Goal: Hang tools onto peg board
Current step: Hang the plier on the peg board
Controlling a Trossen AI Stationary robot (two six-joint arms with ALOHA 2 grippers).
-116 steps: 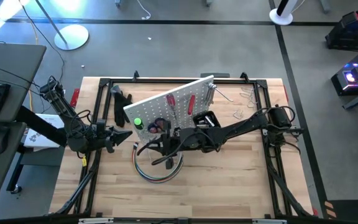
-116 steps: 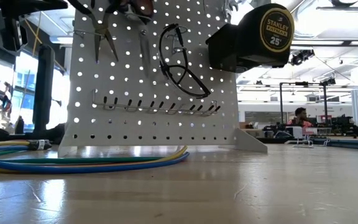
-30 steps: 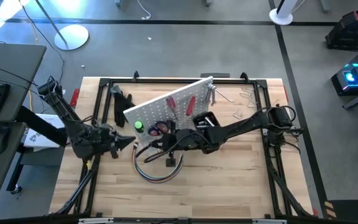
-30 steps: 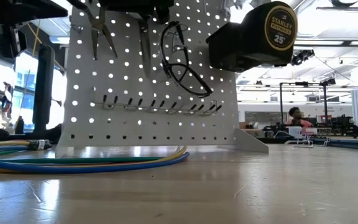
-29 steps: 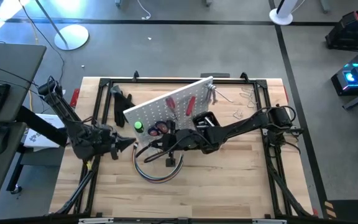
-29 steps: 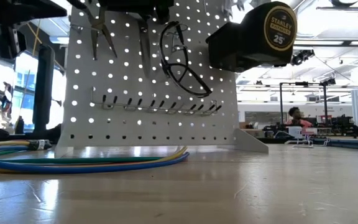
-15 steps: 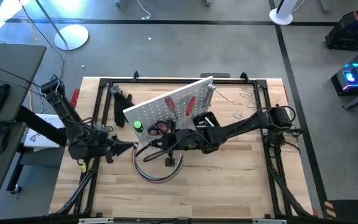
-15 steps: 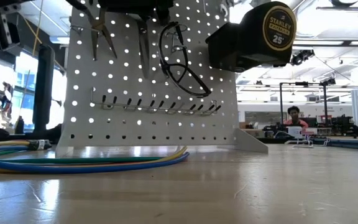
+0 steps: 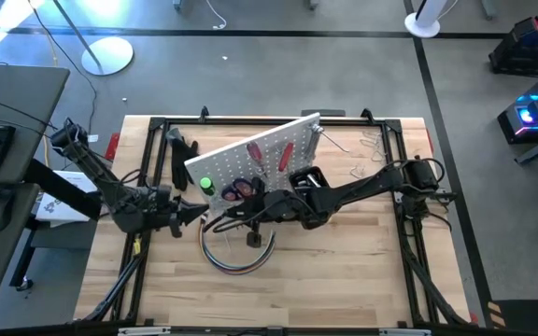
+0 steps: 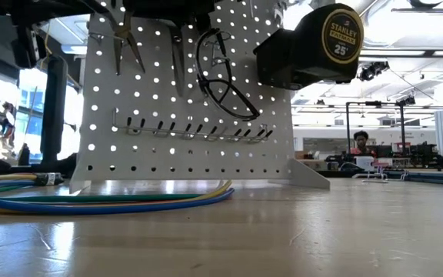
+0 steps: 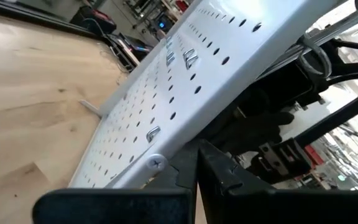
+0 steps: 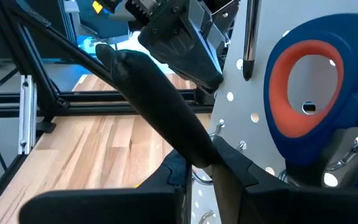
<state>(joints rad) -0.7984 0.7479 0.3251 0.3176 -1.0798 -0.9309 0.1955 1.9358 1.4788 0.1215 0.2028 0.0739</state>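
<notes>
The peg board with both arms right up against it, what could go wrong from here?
The peg board stands tilted, with the left gripper at its end and the right gripper at its face; a push could tip or slide it. The tape measure and safety glasses could shake loose. The cables lie under the right arm and might snag.

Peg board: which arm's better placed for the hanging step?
Right, likely. Its end effector is at the face of the peg board, shut on a dark curved handle beside the scissors. The left end effector is shut at the board's left edge, apparently bracing it.
</notes>
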